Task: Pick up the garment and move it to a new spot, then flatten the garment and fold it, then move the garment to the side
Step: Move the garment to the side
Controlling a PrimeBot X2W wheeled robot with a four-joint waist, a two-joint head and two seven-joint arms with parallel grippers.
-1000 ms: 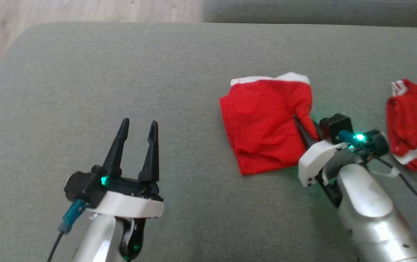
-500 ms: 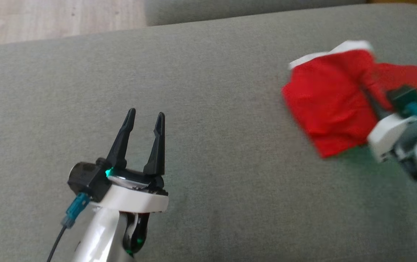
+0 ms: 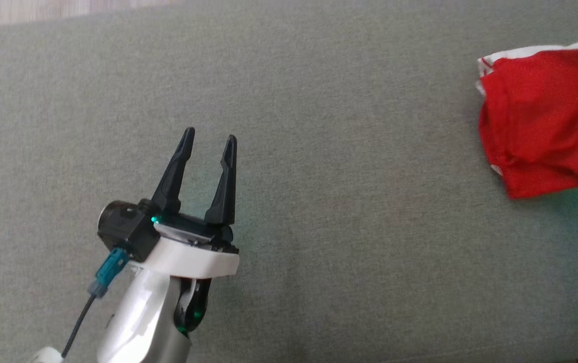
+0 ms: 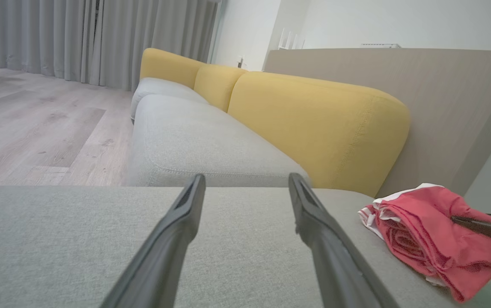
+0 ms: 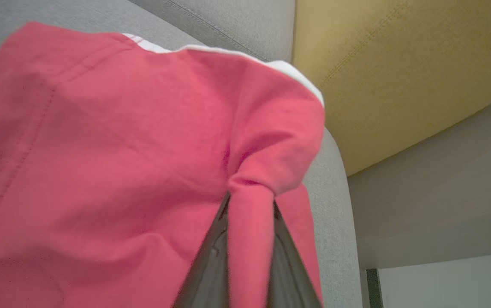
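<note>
Folded red garment (image 3: pixel 535 126), pinched in the closed right fingers (image 5: pixel 211 256), now sits far right on the sofa cushion (image 3: pixel 319 201), farther from the spread, empty left fingers (image 3: pixel 175 166) than a second ago. The view shifts too. Judged: final side-move under way.

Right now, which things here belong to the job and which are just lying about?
Job: garment; right gripper, shut on its fold; left gripper, open, empty; grey cushion beneath.
Just there: yellow backrest; curtains; wooden floor.
</note>
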